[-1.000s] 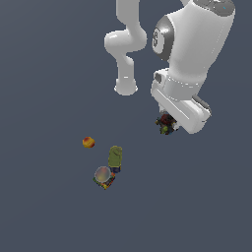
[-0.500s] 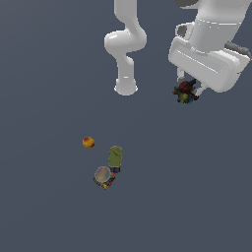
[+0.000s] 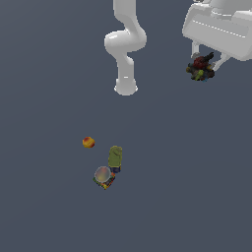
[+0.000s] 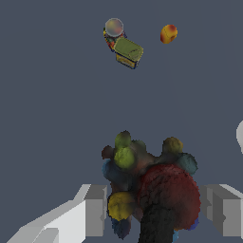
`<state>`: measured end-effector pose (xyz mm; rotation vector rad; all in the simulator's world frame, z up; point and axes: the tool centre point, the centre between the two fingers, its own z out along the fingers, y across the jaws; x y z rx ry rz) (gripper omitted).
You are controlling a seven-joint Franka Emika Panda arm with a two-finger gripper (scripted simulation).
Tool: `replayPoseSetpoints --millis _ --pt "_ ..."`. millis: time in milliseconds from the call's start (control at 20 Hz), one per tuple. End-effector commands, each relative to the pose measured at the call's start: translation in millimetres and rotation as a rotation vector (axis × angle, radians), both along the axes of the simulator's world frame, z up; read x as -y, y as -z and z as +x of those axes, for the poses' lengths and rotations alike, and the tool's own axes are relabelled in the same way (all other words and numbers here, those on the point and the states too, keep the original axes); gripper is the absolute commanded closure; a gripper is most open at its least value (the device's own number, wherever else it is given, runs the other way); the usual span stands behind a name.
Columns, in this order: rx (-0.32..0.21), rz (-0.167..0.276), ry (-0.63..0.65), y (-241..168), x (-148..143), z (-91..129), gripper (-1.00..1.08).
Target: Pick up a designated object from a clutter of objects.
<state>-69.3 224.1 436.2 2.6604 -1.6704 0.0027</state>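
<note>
The gripper is clamping the dark speckled lump between its jaws, carrying it clear of the clutter below.

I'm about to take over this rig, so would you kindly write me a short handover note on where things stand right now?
Gripper: shut on the dark speckled lump, held high, well clear of the floor, at the exterior view's upper right.
Left on the floor: red-yellow ball, olive-green block upright, and the domed item right beside the block.
Done: the designated lump is picked out of the clutter and lifted.
Left: probably only keeping the grip steady; the fingers bracket the lump on both sides.
</note>
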Motion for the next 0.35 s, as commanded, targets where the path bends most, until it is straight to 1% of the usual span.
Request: replayPoseSetpoints --millis 0,300 --pt "-0.001 0.001 0.001 -8.6 -4.2 -3.7 1.08" --pt "-0.001 0.001 0.001 -13.7 -7.6 -4.8 1.08"
